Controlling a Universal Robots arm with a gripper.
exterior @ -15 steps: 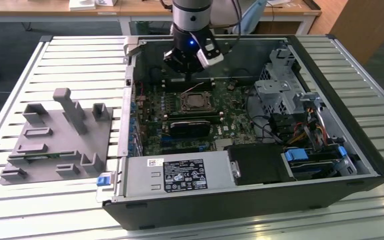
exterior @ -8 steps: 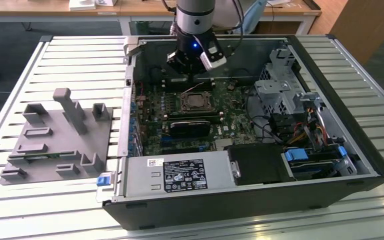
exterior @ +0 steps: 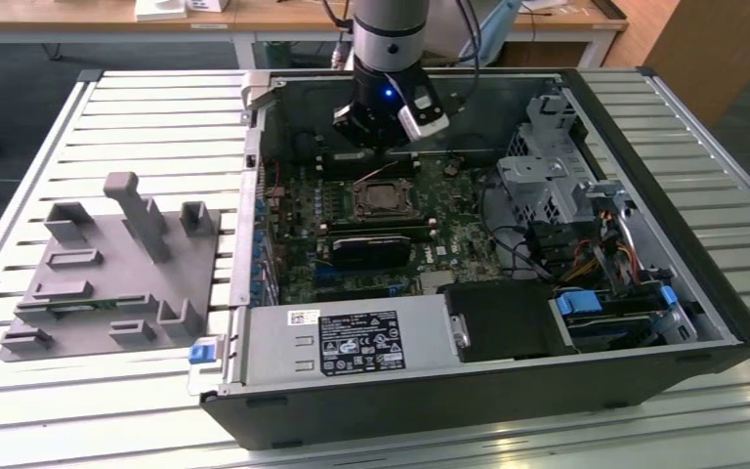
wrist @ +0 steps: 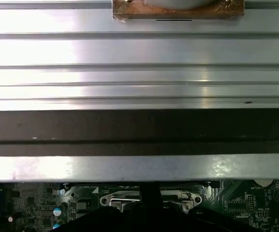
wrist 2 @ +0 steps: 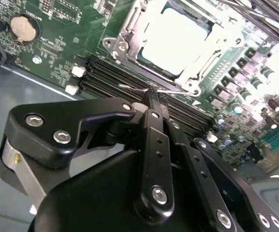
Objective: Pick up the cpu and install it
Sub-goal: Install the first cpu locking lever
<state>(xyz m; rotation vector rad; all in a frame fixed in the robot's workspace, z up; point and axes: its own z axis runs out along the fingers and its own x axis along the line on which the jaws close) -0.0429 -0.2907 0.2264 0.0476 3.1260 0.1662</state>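
CPU (wrist 2: 178,41), as far as I can judge from the second wrist view, is the pale, shiny square already lying inside the socket frame (wrist 2: 130,29) on the motherboard (wrist 2: 57,48), glaring under the light; in the exterior view the same spot shows as a small square in the frame (exterior: 382,198) in the middle of the open computer case (exterior: 687,293). The gripper (wrist 2: 151,96) hangs just beside that socket, over the black memory slots (wrist 2: 105,79), its two black fingers (wrist 2: 154,140) drawn together with nothing between them that I can make out, so I'd call it closed and empty. Over on the exterior view's left, the grey plastic tray (exterior: 102,264) with upright pegs sits on the slatted table (exterior: 36,147), right beside the case. That chip looks light, flat and rigid, with a smooth metal top that would be slippery to pinch from above; I'd take it by two opposite edges only. The contact side underneath is surely delicate, so any tilt or sliding in the socket could do damage, and it wants setting down flat and square.
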